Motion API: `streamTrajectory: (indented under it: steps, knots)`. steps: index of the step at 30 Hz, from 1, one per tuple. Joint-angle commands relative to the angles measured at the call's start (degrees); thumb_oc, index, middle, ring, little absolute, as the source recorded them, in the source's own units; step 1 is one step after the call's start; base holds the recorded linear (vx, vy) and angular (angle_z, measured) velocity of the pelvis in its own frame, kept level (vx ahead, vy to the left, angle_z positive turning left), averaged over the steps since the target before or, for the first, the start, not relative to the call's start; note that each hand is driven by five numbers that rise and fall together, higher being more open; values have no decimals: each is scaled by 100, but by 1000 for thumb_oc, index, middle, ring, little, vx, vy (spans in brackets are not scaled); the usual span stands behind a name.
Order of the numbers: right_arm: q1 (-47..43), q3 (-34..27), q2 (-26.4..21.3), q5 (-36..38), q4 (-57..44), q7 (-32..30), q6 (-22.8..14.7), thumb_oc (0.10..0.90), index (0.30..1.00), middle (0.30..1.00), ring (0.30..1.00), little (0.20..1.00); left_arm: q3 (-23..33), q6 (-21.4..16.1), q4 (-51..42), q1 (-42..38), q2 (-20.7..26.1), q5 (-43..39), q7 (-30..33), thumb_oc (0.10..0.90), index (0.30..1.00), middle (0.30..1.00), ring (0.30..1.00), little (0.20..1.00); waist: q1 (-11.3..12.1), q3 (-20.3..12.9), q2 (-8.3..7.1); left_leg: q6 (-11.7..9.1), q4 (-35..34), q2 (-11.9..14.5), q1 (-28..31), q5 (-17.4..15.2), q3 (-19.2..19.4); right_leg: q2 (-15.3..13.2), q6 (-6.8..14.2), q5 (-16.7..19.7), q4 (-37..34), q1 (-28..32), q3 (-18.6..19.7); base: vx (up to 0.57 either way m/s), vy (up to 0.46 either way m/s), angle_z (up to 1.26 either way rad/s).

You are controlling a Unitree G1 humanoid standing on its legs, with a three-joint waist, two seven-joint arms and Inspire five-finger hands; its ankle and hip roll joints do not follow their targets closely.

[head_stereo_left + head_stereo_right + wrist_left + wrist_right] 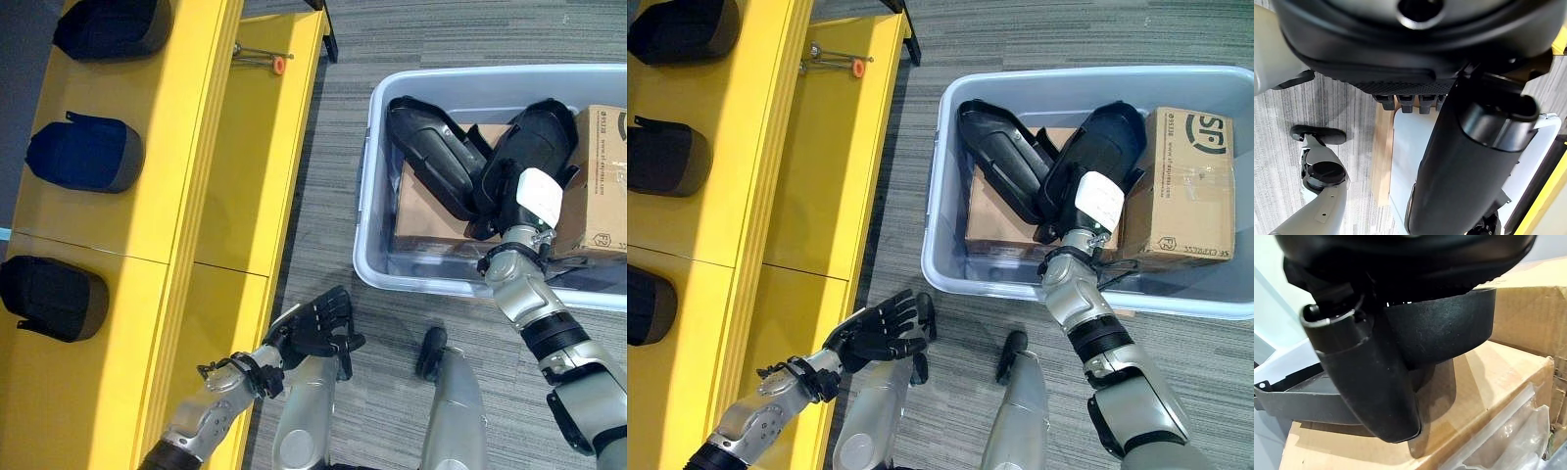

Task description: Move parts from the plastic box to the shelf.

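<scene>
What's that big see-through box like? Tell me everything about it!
The plastic box is a pale, bluish, see-through tub with a thick rounded rim and no lid. It sits on a light wooden support above the grey carpet, right of the yellow shelf, not touching it. Inside lie two cardboard boxes, a low one and a taller one, with two black curved parts on top. The right hand reaches in over the near wall, on one part.
</scene>
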Motion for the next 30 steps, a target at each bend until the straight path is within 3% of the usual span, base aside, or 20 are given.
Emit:
streamTrajectory:
  steps: [1,6,17,23,30]
  knots:
    - [319,-161,134,939,897,735,28,400,300,300,300,300,-36,-338,-371,-136,-102,26,-190,900,1000,1000,1000,1000,100,94,418,-74,136,-301,234,-557,-63,179,66,85,-190,432,-253,0,0,0]
    - [465,-298,-49,748,642,745,-199,400,300,300,300,300,25,-417,-385,-50,-39,-18,-317,900,1000,1000,1000,1000,14,94,384,-83,106,-285,418,-588,-28,187,83,110,-298,602,-244,-7,13,-1]
    - [925,-619,-293,334,-819,609,-279,400,300,300,300,300,292,-290,-652,139,7,-160,-296,900,1000,1000,1000,1000,-210,94,200,-56,-63,-127,846,-528,100,368,89,430,-821,1010,-227,-36,8,-5]
    - [1440,-843,-321,120,-1861,795,-299,400,300,300,300,300,440,-338,-790,254,17,-108,-268,900,1000,1000,1000,1000,-385,94,-72,-44,-46,-64,1288,-643,144,417,118,494,-1079,1490,-193,-3,-7,-6]
    - [2138,-1107,-251,-156,-2484,968,-449,400,300,300,300,300,551,-294,-750,511,-65,15,-363,900,1000,1000,1000,1000,-502,-231,-341,-42,-48,-24,1733,-756,160,465,127,527,-1393,2022,-170,68,-15,-2]
